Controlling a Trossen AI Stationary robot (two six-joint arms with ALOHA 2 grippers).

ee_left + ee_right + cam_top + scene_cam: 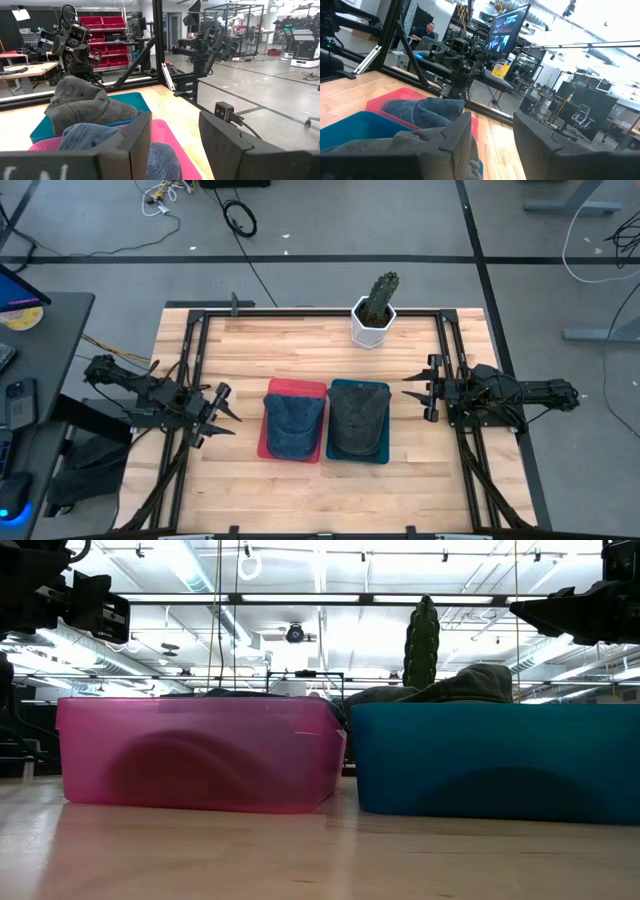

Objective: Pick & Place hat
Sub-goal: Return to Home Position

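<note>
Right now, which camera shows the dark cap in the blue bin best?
The high view: the dark cap lies whole and unblocked in the blue bin. The low view shows only its crown above the rim; the left wrist view shows it side-on; the right wrist view catches only part of it.

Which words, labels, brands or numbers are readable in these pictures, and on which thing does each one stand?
No full text is readable.
Left end effector: pale letters on its body, cut off by the picture's edge; unreadable.
Monitor: screen content too blurred to read.
</note>
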